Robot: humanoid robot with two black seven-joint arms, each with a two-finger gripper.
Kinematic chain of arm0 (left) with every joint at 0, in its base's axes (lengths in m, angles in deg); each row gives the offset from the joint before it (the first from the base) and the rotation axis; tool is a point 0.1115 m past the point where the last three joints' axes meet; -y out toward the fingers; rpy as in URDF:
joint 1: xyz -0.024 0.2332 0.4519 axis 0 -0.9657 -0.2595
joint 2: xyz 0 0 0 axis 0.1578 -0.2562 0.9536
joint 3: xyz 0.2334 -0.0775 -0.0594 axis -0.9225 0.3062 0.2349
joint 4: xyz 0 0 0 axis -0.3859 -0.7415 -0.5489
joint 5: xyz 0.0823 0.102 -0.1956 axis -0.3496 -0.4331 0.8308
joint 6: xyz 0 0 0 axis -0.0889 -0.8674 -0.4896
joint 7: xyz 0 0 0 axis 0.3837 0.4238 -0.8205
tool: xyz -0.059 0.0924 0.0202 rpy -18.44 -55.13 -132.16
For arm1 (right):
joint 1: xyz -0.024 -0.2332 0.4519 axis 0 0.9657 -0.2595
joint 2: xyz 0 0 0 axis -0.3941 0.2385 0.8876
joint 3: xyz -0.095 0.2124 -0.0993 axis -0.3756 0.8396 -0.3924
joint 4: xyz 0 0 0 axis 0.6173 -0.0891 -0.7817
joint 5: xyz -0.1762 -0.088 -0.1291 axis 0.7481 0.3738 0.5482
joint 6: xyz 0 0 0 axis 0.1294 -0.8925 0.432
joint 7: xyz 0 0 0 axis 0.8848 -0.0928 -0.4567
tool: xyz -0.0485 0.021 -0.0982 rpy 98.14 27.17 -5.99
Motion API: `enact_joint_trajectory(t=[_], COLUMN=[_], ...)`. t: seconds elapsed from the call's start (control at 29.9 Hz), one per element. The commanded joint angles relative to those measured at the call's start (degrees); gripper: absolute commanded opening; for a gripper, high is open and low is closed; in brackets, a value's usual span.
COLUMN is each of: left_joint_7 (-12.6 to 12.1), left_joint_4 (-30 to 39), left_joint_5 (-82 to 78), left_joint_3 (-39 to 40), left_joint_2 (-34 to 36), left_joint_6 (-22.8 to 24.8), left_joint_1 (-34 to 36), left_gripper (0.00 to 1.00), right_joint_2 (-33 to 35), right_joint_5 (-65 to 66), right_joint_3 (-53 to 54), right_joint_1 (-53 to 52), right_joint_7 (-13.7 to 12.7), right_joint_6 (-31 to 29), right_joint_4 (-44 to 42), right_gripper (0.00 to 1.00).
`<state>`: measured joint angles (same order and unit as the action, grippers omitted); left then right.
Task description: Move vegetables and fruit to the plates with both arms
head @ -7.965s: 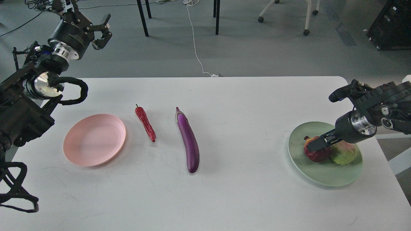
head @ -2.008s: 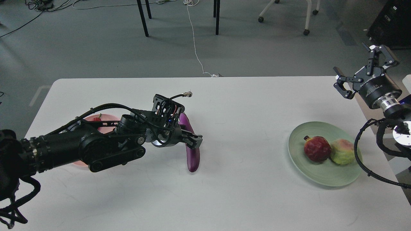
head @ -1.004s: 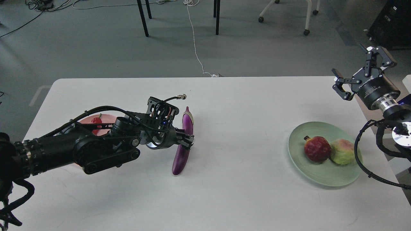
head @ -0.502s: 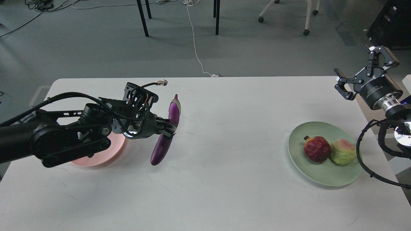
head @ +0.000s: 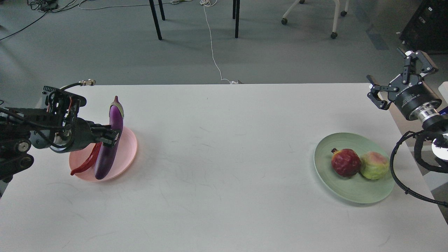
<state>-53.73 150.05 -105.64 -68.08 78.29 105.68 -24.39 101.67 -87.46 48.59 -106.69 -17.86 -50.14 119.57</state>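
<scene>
White surface [head: 224,157], head view. Left hand [head: 111,135]: clamped on the eggplant [head: 110,140] at mid-length; eggplant held tilted over the pink plate [head: 127,154], stem cap up and away, blunt lower end over the plate's near rim; whether that end touches the plate cannot be told. Chili [head: 85,163]: lies on the pink plate just left of the eggplant, its near tip overhanging the rim at the left. Pink plate: on the surface near its left edge. Right hand [head: 402,78]: raised above the right edge of the surface, fingers spread wide, holding nothing. Green plate [head: 350,194]: on the surface at right, well apart from the pink plate. Pomegranate [head: 345,162]: on the green plate, crown to the left. Green fruit [head: 374,165]: on the same plate, touching the pomegranate's right side.
</scene>
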Motion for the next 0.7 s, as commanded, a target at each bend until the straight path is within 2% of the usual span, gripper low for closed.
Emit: enact_joint_trajectory(t=[0.0,0.2,0.4,0.54,0.67], left_joint_7=[-0.3,-0.4,0.3,0.3,0.3], left_joint_4=[-2.4,-5.7,-5.8,-5.9,-6.1], left_joint_5=[-0.2,-0.3,0.9,4.5,14.6], left_joint_3=[-0.3,-0.4,3.0,11.5,17.1], left_joint_2=[-1.1,-3.6,-3.5,-3.7,-5.2], left_joint_6=[-3.0,-7.9,-8.2,-7.7,-8.1], left_joint_1=[-3.5,-6.3,-5.6,-5.9,-6.0], left_gripper=[0.36,0.58,0.8,0.87,0.88], right_joint_2=[0.2,1.2,2.4,2.5,2.4], right_joint_5=[0.0,0.0,0.0,-0.1,-0.3], right_joint_3=[0.0,0.0,0.0,0.8,5.0], right_joint_1=[0.1,0.2,0.2,0.2,-0.1], right_joint_7=[0.0,0.0,0.0,0.0,0.1], right_joint_6=[0.0,0.0,0.0,0.0,0.0], right_joint_4=[0.0,0.0,0.0,0.2,-0.2], right_gripper=[0.99,0.99,0.99,0.99,0.99])
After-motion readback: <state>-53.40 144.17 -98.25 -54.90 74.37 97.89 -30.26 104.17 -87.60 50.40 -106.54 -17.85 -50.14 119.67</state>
